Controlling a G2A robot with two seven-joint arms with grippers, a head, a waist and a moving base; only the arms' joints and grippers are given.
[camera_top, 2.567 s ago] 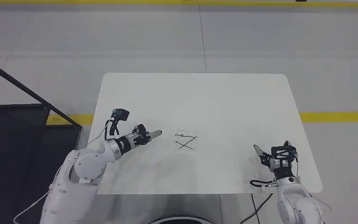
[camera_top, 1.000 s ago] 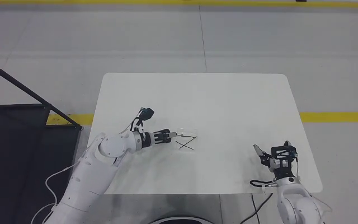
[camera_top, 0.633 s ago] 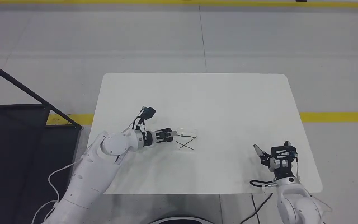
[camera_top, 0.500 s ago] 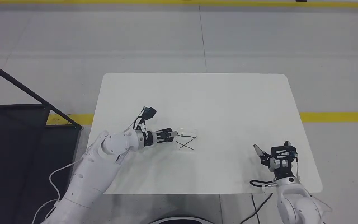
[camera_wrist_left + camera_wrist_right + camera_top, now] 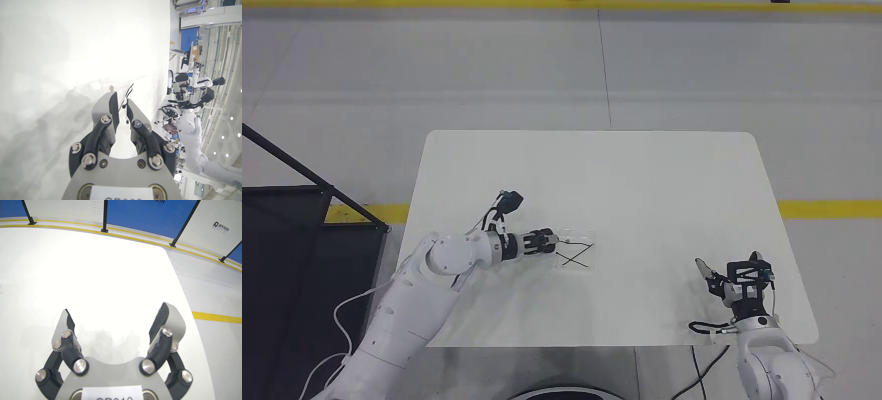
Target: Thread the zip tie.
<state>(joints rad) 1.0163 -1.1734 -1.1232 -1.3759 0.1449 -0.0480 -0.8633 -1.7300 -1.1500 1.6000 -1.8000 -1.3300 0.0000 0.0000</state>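
The left pincer (image 5: pixel 121 98), fingers narrowly parted, straddles a black zip tie (image 5: pixel 123 107) lying toward 8 o'clock of the surface's (image 5: pixel 672 180) middle. Close gently near its head, without dragging. The right pincer (image 5: pixel 116 308) sits released at 4 o'clock.

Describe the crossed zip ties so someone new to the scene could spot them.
On the white table, look left of centre, just ahead of the left gripper. Two thin black zip ties lie crossed in an X on the tabletop. The black X sets them apart from the paler, hard-to-make-out piece lying beside them on the far side.
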